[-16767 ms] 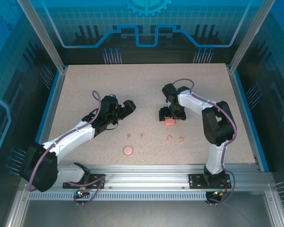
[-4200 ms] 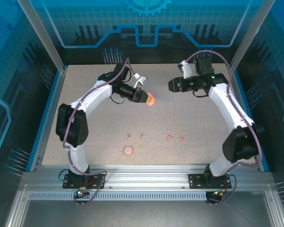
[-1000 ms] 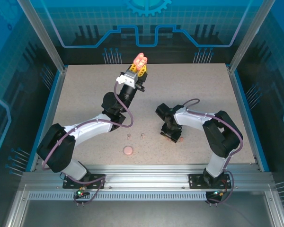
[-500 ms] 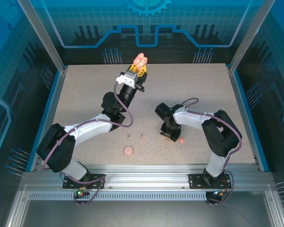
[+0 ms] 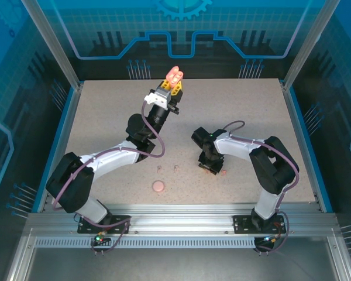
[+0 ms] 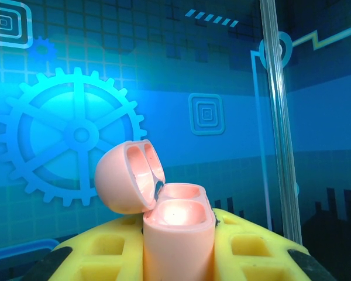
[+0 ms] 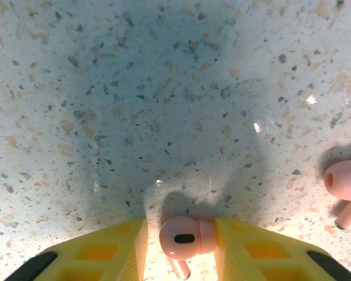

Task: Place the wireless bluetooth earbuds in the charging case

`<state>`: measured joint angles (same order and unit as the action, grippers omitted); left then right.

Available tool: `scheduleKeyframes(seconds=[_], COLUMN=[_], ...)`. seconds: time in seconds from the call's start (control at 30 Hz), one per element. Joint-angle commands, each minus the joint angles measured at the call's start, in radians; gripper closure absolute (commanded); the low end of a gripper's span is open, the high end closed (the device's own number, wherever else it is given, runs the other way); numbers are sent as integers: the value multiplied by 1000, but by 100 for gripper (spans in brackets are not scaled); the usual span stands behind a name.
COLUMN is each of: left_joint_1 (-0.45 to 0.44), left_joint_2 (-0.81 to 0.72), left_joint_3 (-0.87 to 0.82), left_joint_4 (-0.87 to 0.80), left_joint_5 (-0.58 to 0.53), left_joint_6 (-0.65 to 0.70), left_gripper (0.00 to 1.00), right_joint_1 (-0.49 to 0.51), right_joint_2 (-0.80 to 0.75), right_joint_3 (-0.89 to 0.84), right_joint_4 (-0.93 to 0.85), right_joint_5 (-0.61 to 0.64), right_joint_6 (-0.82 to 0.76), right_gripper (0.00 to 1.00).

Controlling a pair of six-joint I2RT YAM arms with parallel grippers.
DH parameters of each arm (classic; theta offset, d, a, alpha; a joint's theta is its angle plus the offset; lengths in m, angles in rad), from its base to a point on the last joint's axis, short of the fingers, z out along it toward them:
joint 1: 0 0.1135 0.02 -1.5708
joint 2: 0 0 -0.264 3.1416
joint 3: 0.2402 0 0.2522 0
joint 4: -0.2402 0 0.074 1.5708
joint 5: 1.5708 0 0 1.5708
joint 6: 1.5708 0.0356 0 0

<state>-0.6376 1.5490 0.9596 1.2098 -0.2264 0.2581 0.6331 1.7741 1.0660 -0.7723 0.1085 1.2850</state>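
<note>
My left gripper [image 5: 171,85] is raised at the back of the table and shut on the pink charging case [image 5: 174,75]. In the left wrist view the case [image 6: 178,243] stands upright between the yellow fingers [image 6: 263,246], its lid [image 6: 126,178] hinged open and both wells empty. My right gripper [image 5: 209,168] is down on the table with its jaws on either side of a salmon-pink earbud [image 7: 186,237]. The right finger touches the bud's tip and a narrow gap shows on the left. A second pink earbud [image 7: 345,187] lies just to the right [image 5: 224,172].
Two paler earbuds [image 5: 158,168] [image 5: 175,169] lie left of the right gripper. A second pink case [image 5: 158,187], closed, sits near the front edge. The speckled table [image 5: 251,105] has raised blue rails at its sides.
The right gripper's jaws have narrowed round the pink earbud and the gripper has shifted slightly toward the front. The left arm holds the open case still.
</note>
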Motion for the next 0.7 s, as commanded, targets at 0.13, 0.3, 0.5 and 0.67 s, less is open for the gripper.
scheduleKeyframes(seconds=[0.13,0.3,0.5,0.67], left_joint_1=[6,6,4,5], left_joint_2=[6,3,-1,0], left_joint_3=[12,11,11,10], left_joint_4=[28,20,6,-4], left_joint_5=[24,30,35,35], left_joint_6=[-34,-43,-54,-71], left_gripper=[100,100,100,100], right_joint_1=[-21,-23,-23,-23], right_joint_2=[-6,-20,-30,-28], right_joint_3=[-48,-73,-77,-68], right_joint_4=[22,64,90,93], right_joint_5=[66,64,73,74], right_joint_6=[-10,-62,-170,-236], right_gripper=[65,66,71,73])
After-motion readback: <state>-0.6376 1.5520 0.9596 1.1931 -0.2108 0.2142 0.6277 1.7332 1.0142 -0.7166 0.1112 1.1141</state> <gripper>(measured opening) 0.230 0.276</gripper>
